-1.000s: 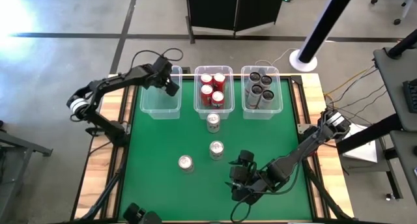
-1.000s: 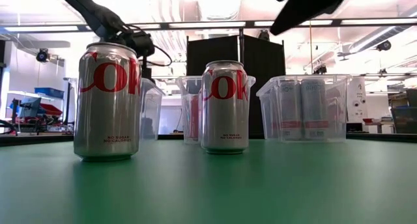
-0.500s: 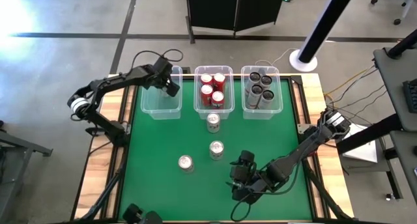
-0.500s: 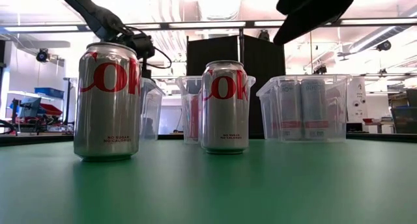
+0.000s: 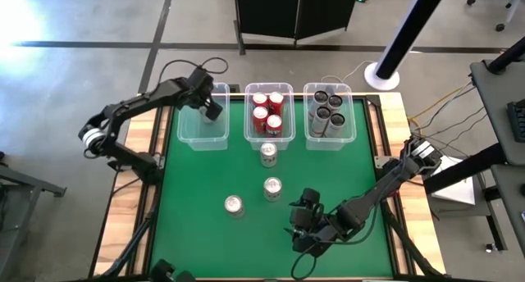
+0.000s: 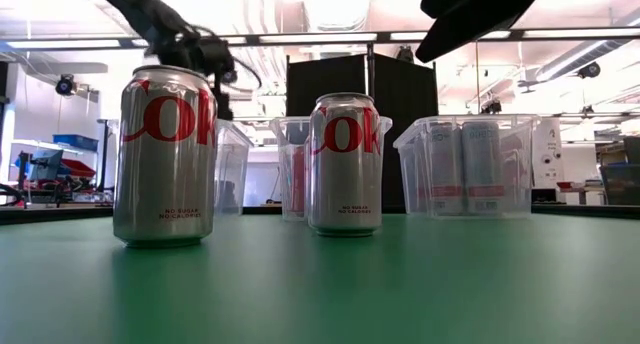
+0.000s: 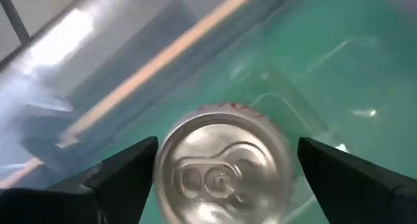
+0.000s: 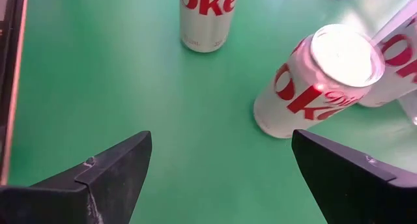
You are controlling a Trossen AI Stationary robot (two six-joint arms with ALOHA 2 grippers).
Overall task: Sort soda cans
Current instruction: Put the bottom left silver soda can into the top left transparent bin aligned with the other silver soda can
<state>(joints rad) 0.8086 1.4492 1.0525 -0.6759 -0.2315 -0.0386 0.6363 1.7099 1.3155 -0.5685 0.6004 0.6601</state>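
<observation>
- Silver can beneath spread left gripper, unseen from above inside left bin.
- Right gripper open near three cans.

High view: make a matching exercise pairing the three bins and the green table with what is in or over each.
1 left bin
2 middle bin
3 right bin
4 green table

A dark cans
B three loose silver cans
C left gripper above it
D red cans

Pairs: 1-C, 2-D, 3-A, 4-B.
The right gripper waits over the table's front.
</observation>
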